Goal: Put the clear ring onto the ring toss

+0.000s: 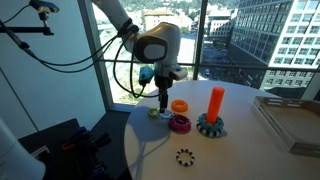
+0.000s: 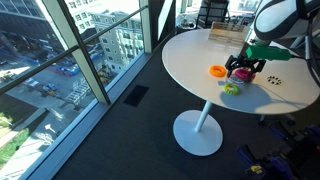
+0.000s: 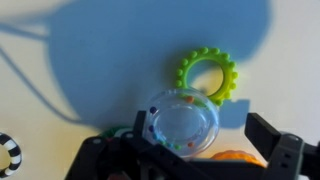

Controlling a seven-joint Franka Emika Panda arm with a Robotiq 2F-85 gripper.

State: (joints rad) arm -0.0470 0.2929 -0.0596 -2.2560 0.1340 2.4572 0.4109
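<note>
The clear ring (image 3: 183, 125) is transparent with small coloured beads inside. In the wrist view it lies on the white table between my gripper's (image 3: 200, 130) fingers, close to the left finger and apart from the right one. The gripper is open. In both exterior views the gripper (image 1: 163, 88) (image 2: 247, 66) hangs low over the cluster of rings, and I can faintly make out the clear ring there. The ring toss, an orange peg (image 1: 216, 100) on a teal gear-shaped base (image 1: 211, 128), stands apart from the gripper.
A yellow-green toothed ring (image 3: 208, 77) lies just beyond the clear ring. An orange ring (image 1: 179, 106) (image 2: 217, 71) and a magenta ring (image 1: 181, 123) lie close by. A small black-and-white banded ring (image 1: 184, 156) lies nearer the table's (image 2: 195, 60) edge. Flat trays (image 1: 290, 120) lie beyond the peg.
</note>
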